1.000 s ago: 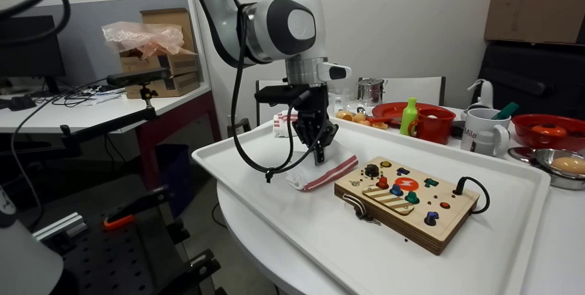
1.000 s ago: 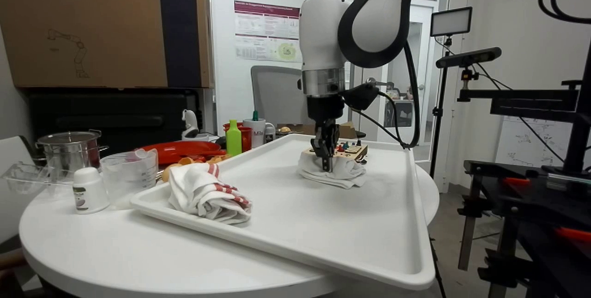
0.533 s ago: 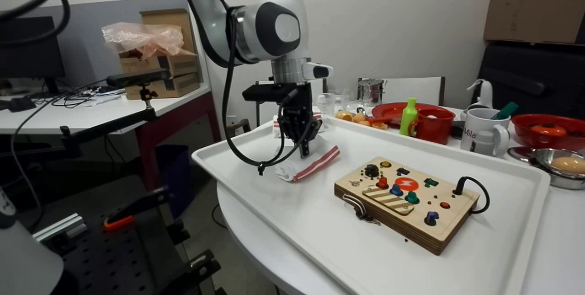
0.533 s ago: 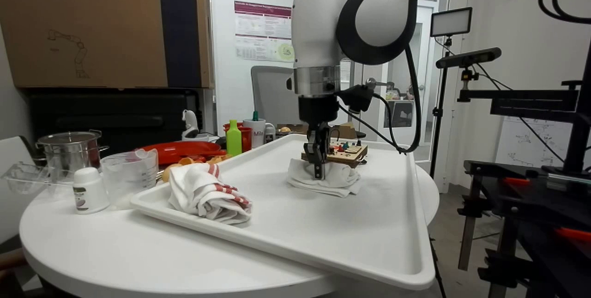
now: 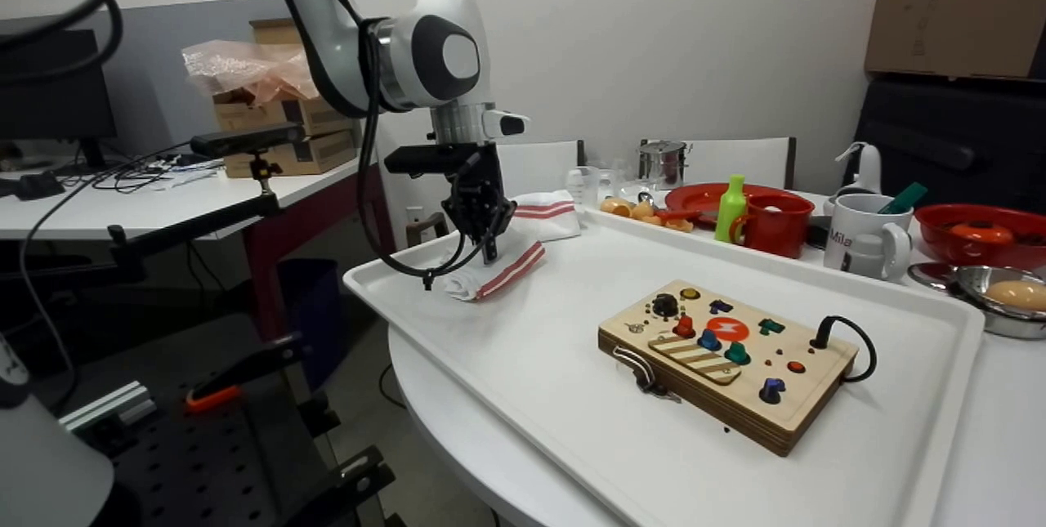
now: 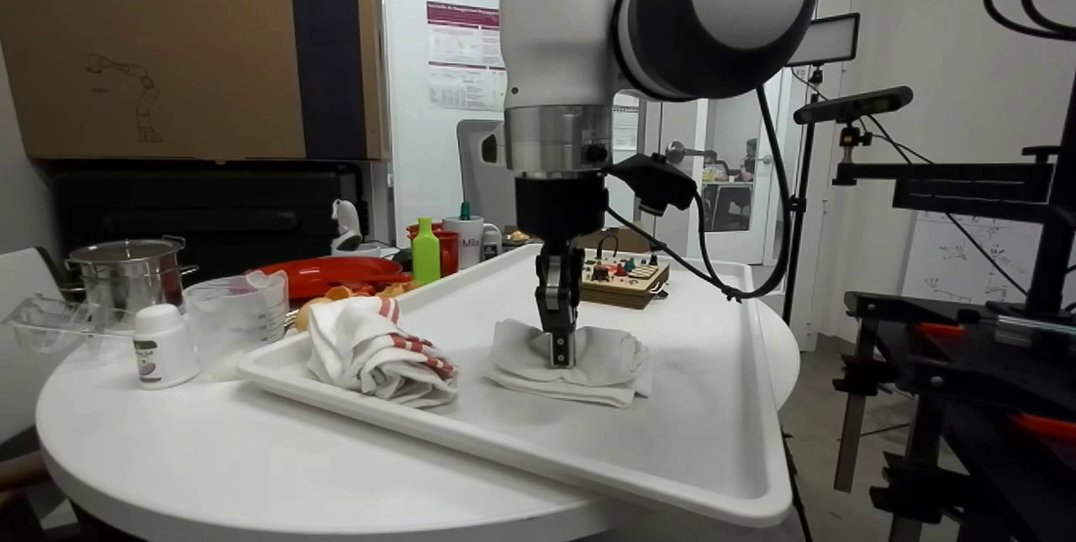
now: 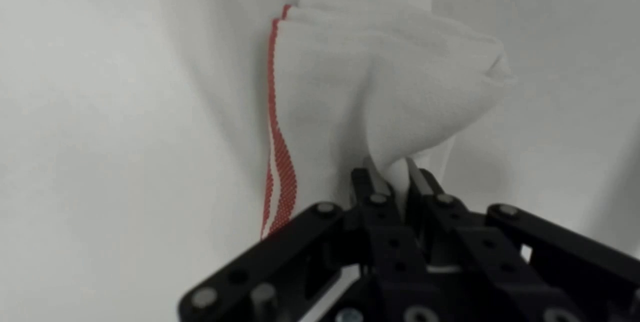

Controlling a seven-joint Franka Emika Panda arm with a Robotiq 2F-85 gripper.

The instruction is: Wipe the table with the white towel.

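The folded white towel (image 7: 345, 82) lies on the rimmed white tray (image 5: 572, 380), red-striped edge facing the wooden button board (image 5: 723, 372); its long axis seems to follow that stripe, though my pincer (image 7: 395, 177) hides one end. I grip a bunched pleat of it. Half a second ago it lay nearer the board; I have brought it toward the end where a second striped towel (image 6: 378, 357) sits.

The mug (image 5: 855, 216) reads "Mila" in both exterior views. A white lightning-bolt sign (image 5: 726, 328) on red marks the board (image 5: 756, 378). Print on the poster (image 6: 464, 63) and white bottle (image 6: 166, 344) is illegible.
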